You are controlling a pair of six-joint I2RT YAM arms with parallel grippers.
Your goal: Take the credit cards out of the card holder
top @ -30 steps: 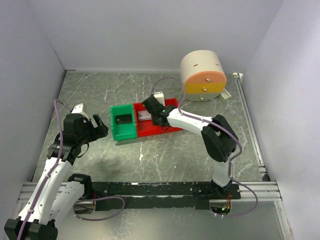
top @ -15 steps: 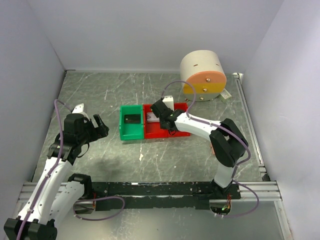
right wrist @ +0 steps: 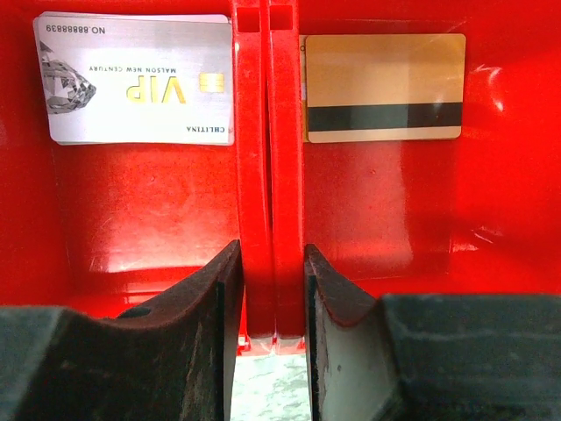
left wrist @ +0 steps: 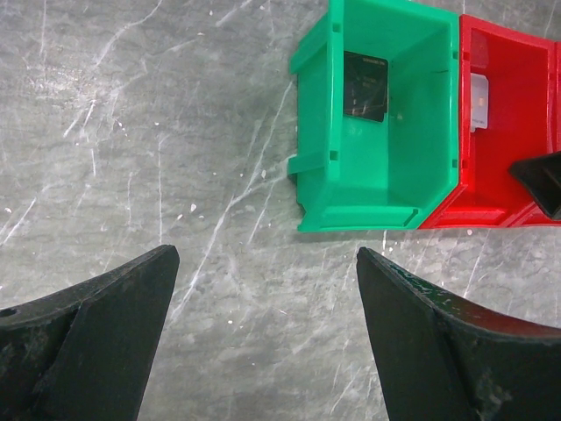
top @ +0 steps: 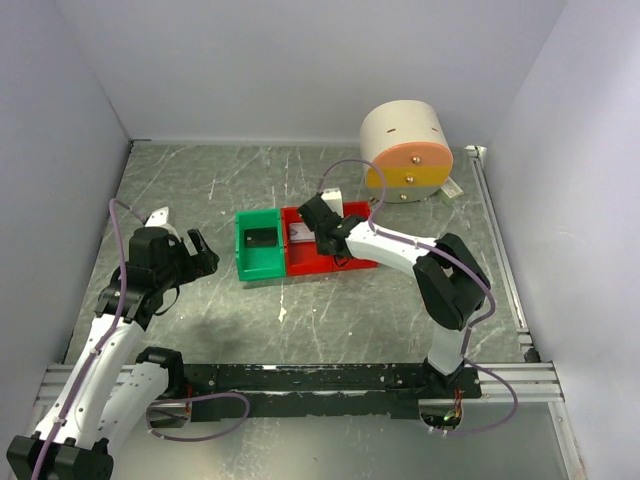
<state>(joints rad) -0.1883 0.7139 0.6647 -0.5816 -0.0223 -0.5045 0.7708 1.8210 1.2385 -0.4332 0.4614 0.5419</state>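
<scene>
A silver-grey VIP credit card point(right wrist: 136, 79) lies in the left red bin point(right wrist: 140, 210). A gold-brown card with a dark stripe point(right wrist: 384, 88) lies in the right red bin point(right wrist: 394, 219). A dark card point(left wrist: 365, 85) lies in the green bin point(left wrist: 377, 167). My right gripper point(right wrist: 272, 263) is shut on the two adjoining walls of the red bins point(top: 335, 262). In the top view it point(top: 322, 228) sits at their front edge. My left gripper point(left wrist: 267, 263) is open and empty over bare table, left of the green bin point(top: 258, 262). The card holder is out of view.
The green and red bins stand side by side in a row mid-table. A big cream cylinder with an orange band point(top: 405, 150) stands at the back right. White walls close in the grey table point(top: 200, 190) on three sides.
My right gripper has dragged the row of bins to the right and squared it up, then eased it slightly back left. The left arm has hardly moved.
</scene>
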